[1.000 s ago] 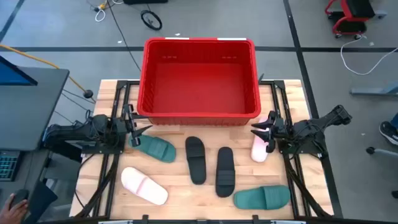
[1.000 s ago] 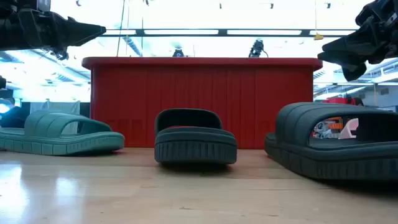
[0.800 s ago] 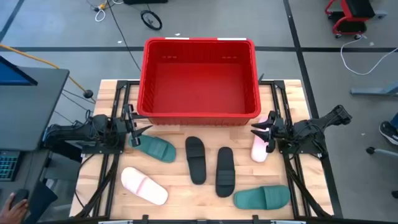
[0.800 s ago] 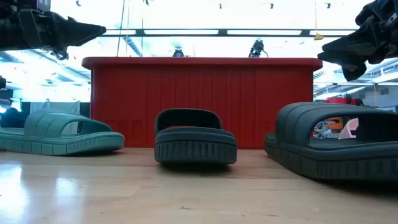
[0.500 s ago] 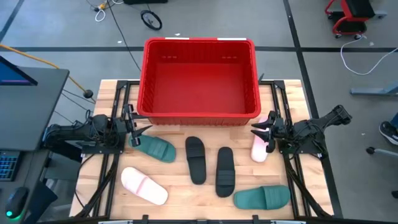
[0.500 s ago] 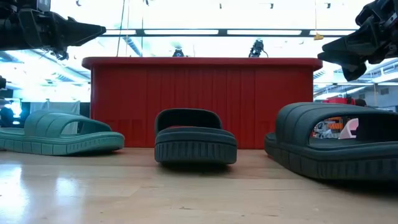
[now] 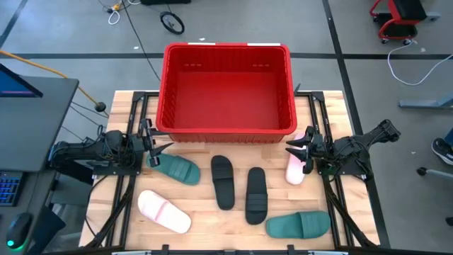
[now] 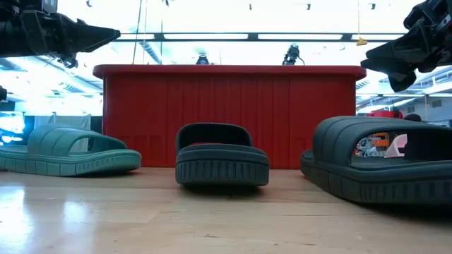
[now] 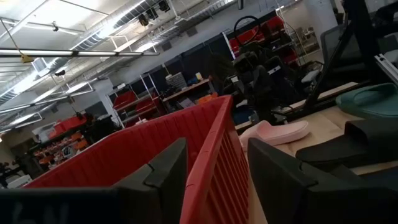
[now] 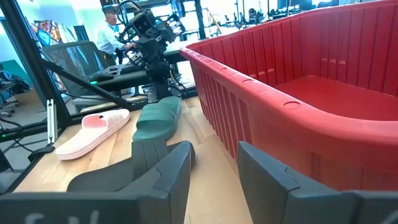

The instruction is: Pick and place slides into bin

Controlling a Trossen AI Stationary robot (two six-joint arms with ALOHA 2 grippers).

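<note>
I judge these slides light, springy foam, best pinched across the wide strap. My left gripper [image 7: 157,147] hovers open well above the green slide [image 7: 175,168], which lies toward its 5 o'clock. My right gripper [image 7: 297,150], also open, hovers high above the pink slide [image 7: 295,168], not touching; the bin [image 7: 226,127] stands empty at 12 o'clock.

Two robot arms, matte black throughout, jointed segments with bundled black cabling along the links. Left gripper [image 7: 157,148] and right gripper [image 7: 294,151]: paired tapered fingers [image 10: 163,169], flat-faced, angular, unmarked dark plastic.
</note>
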